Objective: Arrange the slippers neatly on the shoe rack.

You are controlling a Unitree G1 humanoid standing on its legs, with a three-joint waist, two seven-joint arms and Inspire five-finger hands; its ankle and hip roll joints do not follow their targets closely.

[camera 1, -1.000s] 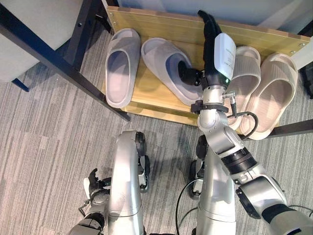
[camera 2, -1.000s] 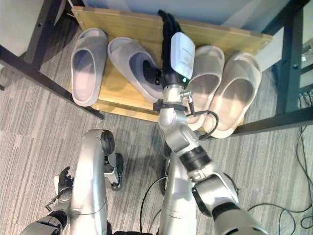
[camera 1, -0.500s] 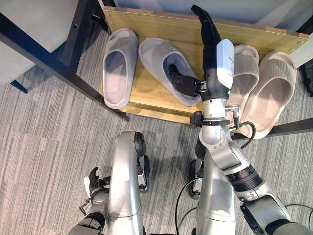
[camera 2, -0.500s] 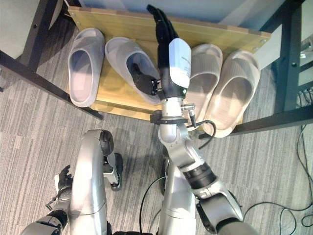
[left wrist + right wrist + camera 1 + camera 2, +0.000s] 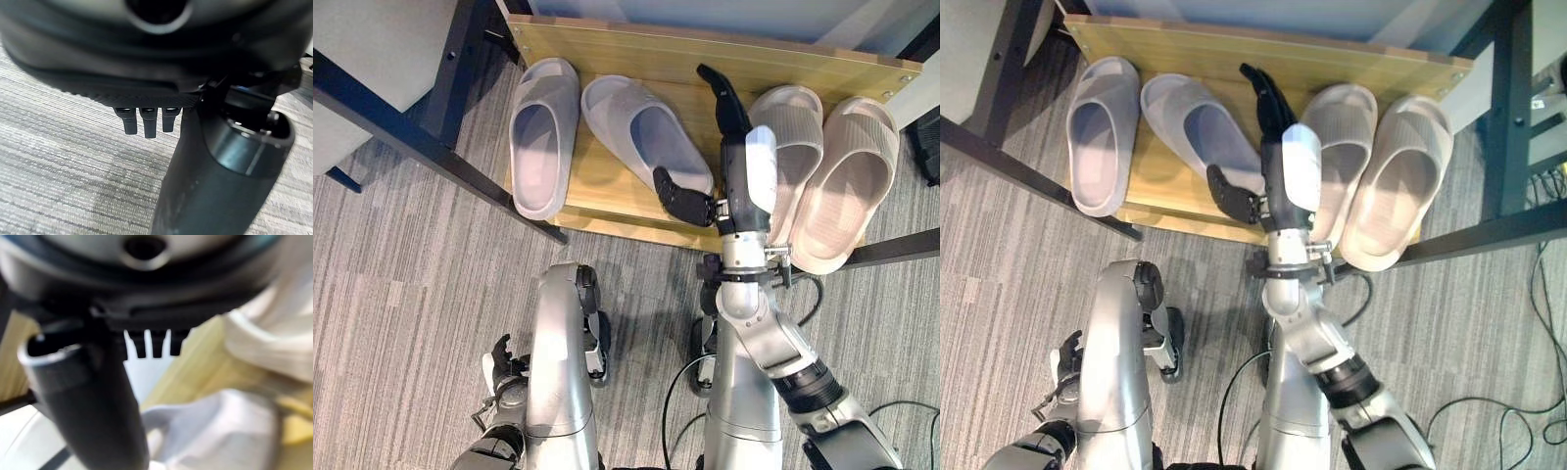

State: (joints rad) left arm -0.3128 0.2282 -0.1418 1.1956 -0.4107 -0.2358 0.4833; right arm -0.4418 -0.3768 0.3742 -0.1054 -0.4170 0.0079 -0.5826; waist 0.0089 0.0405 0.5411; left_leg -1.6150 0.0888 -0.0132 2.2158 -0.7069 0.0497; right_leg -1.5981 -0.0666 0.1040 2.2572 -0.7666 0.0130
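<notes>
Two grey slippers lie on the wooden shelf (image 5: 607,181) of the shoe rack: one (image 5: 543,132) straight at the left, the other (image 5: 646,132) slanted beside it. Two beige slippers (image 5: 788,147) (image 5: 847,181) lie side by side at the right, heels over the shelf's front edge. My right hand (image 5: 732,147) reaches over the shelf between the slanted grey slipper and the beige pair. It is open with straight fingers, and its thumb (image 5: 681,201) is by that grey slipper's heel, holding nothing. My left hand (image 5: 499,364) hangs open low near the carpet.
Black metal bars (image 5: 440,137) of the rack's frame cross at the left and another (image 5: 1489,230) runs at the right. A pale surface (image 5: 372,69) overhangs the upper left. Grey striped carpet (image 5: 401,284) lies in front of the shelf.
My right hand has drawn back toward the shelf's front. Its thumb, earlier inside the slanted grey slipper, is now outside by the heel. The camera has shifted slightly.
</notes>
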